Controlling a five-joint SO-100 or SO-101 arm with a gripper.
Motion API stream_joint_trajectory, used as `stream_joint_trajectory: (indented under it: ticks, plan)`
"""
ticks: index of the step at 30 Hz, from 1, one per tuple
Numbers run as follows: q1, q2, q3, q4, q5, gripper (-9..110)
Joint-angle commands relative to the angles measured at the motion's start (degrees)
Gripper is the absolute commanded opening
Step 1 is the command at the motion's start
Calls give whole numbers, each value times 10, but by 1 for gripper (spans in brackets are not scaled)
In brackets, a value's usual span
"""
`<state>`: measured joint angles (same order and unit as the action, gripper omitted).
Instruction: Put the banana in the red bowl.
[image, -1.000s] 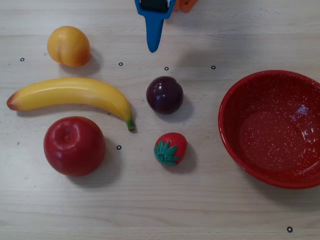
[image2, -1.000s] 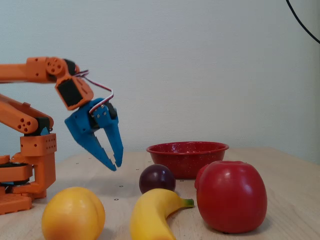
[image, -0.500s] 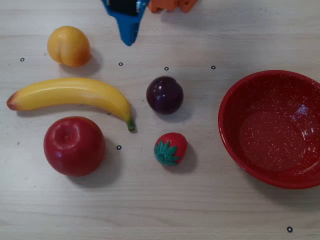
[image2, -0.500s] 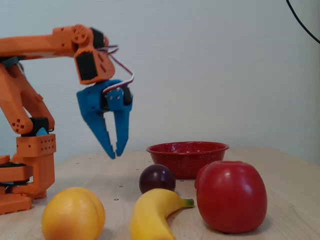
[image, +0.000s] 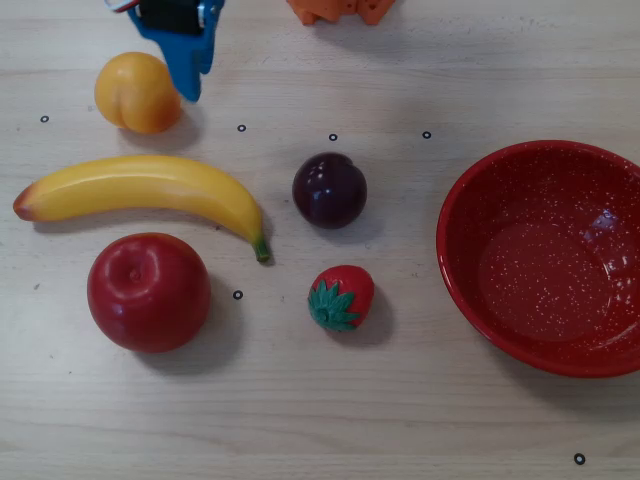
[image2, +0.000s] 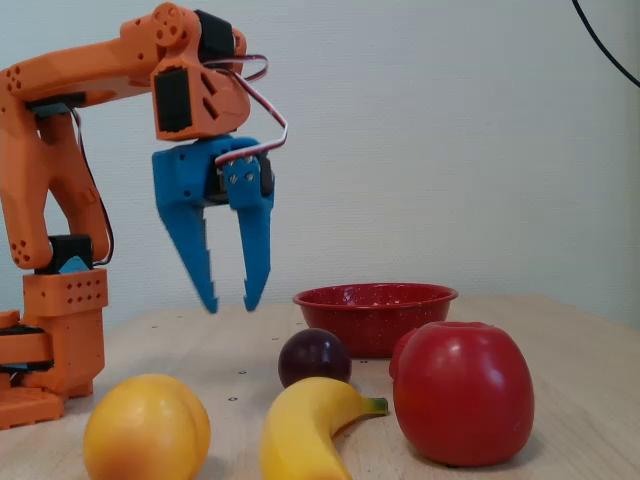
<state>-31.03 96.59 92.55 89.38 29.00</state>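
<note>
Overhead view: long curved glossy yellow banana (image: 150, 190) flat on pale wooden table (image: 400, 400), well left of speckled round red bowl (image: 545, 255); fixed view: blue two-finger gripper (image2: 228, 300) high above table, fingers apart, empty.

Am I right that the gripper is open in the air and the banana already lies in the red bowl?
Not quite: the gripper is open in the air, but the overhead view shows the banana on the table beside the apple; the red bowl is empty.
</note>
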Motion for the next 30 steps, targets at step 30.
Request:
stream_joint_trajectory:
  ticks: [30]
  plan:
    - [-106, -268, -257, 24, 144, 65]
